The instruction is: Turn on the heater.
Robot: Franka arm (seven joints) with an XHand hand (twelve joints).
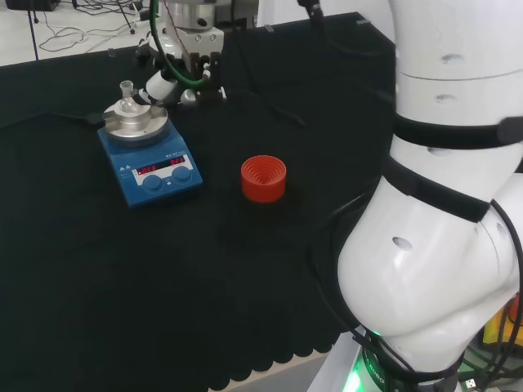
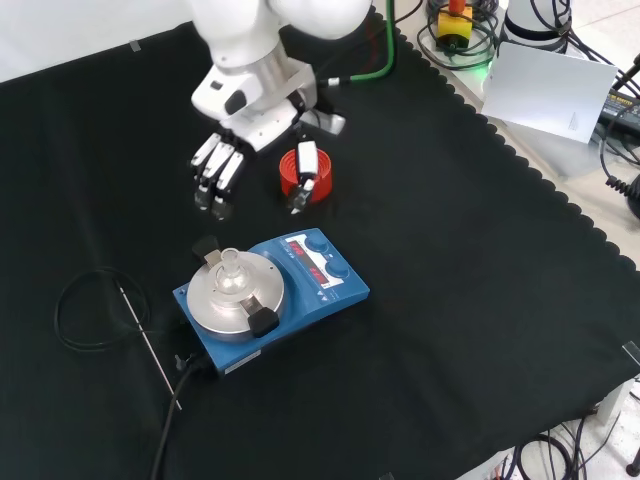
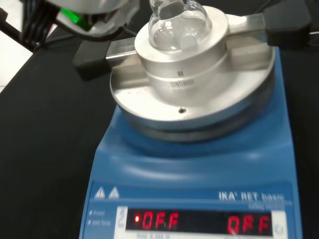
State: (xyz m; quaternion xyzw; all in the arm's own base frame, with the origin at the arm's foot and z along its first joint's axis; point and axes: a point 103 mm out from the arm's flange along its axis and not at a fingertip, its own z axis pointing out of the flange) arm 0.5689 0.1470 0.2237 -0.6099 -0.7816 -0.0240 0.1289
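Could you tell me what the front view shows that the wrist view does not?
Front view alone: the black and white robot hand hanging open beyond the blue heater, the red ribbed ring stand, the two blue knobs and the black cable. Wrist view alone: the clear glass flask's bulb seated in the metal block. Both: the blue heater with its round silver plate and lit red display.

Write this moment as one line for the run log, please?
hand: open, above cloth, off heater | blue hotplate heater: untouched | clear glass flask: on round metal block | red ribbed ring stand: empty
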